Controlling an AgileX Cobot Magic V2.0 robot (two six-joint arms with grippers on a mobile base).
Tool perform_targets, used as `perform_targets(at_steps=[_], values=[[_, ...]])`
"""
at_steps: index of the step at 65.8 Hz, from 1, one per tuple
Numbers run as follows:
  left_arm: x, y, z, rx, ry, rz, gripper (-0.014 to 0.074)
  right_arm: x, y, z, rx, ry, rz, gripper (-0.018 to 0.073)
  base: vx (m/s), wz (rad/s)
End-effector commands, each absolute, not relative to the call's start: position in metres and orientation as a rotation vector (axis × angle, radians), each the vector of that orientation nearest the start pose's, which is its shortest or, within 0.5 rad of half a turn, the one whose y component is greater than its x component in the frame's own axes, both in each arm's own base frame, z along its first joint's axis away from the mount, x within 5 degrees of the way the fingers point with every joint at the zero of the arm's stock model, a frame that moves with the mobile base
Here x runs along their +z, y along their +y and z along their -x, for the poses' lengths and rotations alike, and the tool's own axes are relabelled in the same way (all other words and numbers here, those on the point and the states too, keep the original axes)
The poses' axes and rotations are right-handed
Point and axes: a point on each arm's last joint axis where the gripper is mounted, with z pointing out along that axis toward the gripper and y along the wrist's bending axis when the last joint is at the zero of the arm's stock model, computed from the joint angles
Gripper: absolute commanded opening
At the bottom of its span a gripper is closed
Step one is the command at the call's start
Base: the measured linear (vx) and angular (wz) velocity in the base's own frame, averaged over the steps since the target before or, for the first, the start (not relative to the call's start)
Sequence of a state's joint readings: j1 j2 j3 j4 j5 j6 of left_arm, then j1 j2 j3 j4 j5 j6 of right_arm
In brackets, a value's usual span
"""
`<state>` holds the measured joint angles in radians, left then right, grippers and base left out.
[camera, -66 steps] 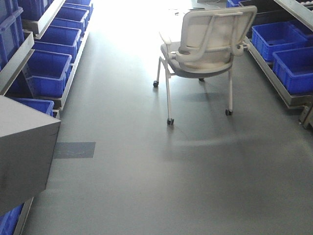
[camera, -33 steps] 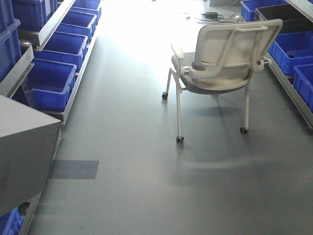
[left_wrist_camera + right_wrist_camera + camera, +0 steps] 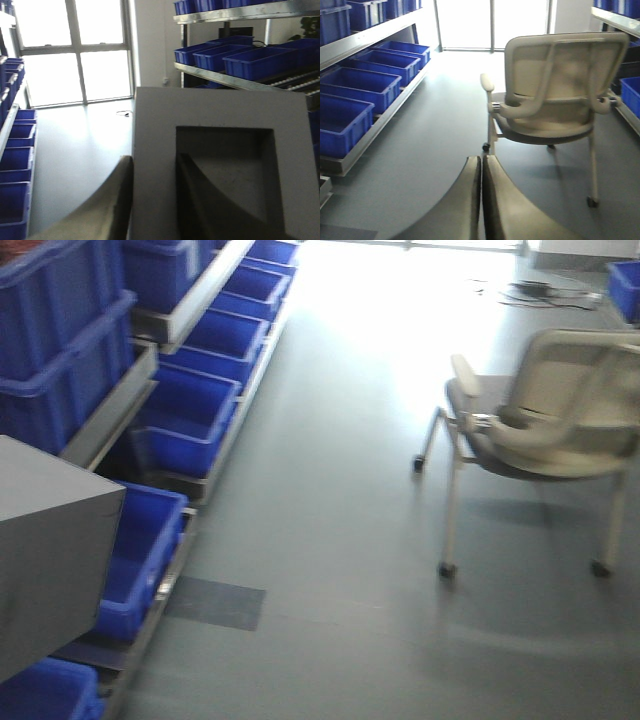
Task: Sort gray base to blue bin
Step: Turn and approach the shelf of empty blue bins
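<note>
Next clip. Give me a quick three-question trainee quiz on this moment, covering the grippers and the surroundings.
1. True or false: the right gripper is shut with nothing between its fingers.
2. How does the left gripper hold the gray base? A: one finger outside, one inside the recess, pinching the wall. B: both fingers under it. C: it does not touch it.
3. What stands on the floor across the aisle from the shelved blue bins?
Key: 1 true; 2 A; 3 the chair.

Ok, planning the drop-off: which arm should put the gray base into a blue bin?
Left. The left gripper is shut on the base, one finger in the recess, and the front view shows bins lining the left side. The right gripper is shut, empty, facing the chair.
</note>
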<state>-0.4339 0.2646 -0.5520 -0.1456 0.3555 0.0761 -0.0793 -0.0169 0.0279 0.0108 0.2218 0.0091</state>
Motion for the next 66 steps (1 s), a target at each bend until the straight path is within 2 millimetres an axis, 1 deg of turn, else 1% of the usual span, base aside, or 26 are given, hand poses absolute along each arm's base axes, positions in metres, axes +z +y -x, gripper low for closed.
perform_targets(at_steps=[1, 35, 47, 66], values=[[0.3665, -0.025, -0.0454, -0.46, 1.409, -0.279, -0.0006, 0.1908, -0.0045, -0.0562, -0.057, 1.645, -0.071, -0.0005, 0.21, 0.68], [0.3665, -0.025, -0.0454, -0.46, 1.409, -0.279, -0.0006, 0.1908, -0.0045, -0.0562, -0.057, 1.645, -0.071, -0.0005, 0.17, 0.74], [0.3665, -0.025, -0.0454, -0.46, 1.409, -0.279, -0.0006, 0.1908, -0.0045, -0.0562, -0.057, 1.645, -0.071, -0.0005, 0.1, 0.4], [0.3665, -0.025, -0.0454, -0.46, 1.409, -0.279, -0.0006, 0.1908, -0.0045, -0.0562, -0.057, 1.645, -0.071, -0.0005, 0.03, 0.18]])
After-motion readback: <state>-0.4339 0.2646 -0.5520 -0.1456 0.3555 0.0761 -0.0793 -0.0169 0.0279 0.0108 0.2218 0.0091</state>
